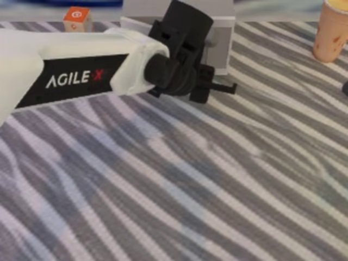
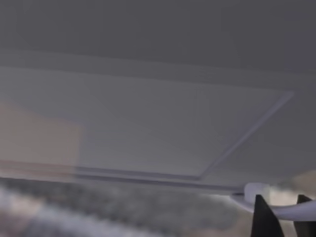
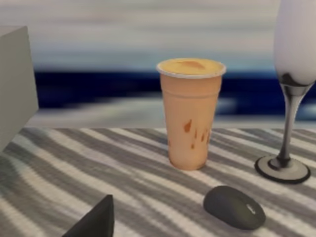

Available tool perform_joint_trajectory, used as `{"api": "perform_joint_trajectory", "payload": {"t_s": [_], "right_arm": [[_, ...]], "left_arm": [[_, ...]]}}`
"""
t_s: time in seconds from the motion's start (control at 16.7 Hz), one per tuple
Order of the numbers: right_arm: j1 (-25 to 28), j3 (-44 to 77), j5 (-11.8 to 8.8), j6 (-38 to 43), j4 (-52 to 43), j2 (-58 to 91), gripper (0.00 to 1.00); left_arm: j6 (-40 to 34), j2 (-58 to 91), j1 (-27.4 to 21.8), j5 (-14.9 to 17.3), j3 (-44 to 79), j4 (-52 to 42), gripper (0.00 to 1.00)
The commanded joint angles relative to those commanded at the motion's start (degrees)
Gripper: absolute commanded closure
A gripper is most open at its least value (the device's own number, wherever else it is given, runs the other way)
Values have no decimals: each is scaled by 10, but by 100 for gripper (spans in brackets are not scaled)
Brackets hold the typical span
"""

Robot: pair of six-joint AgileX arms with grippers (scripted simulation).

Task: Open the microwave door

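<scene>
From above, the left arm is being stretched across the striped desk toward the microwave at the far edge, just left of centre, and the left end effector is being held right against the box's front lower corner, presumably so the fingers can be brought to the door's edge; a thin dark finger is seen poking out toward the right, but whether anything is being gripped cannot be told from here. An orange cup is standing well apart at the far right, and a small orange-topped cube is sitting at the far left. In the left wrist view, the microwave door is filling the picture, with its window panel close up, and two dark fingertips are being held narrowly apart on either side of a pale bar handle, apparently being set for a pull; the door is judged not yet swung open. In the right wrist view, the right end effector is being kept parked low at the desk's right side, its opening impossible to tell, facing the cup, a dark mouse and a wine glass.
</scene>
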Motion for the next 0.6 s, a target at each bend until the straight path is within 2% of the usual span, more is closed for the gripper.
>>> {"api": "perform_joint_trajectory", "payload": {"t_s": [0.6], "right_arm": [[0, 0, 0, 0, 0, 0, 0]], "left_arm": [[3, -2, -2, 8, -4, 2, 100]]}}
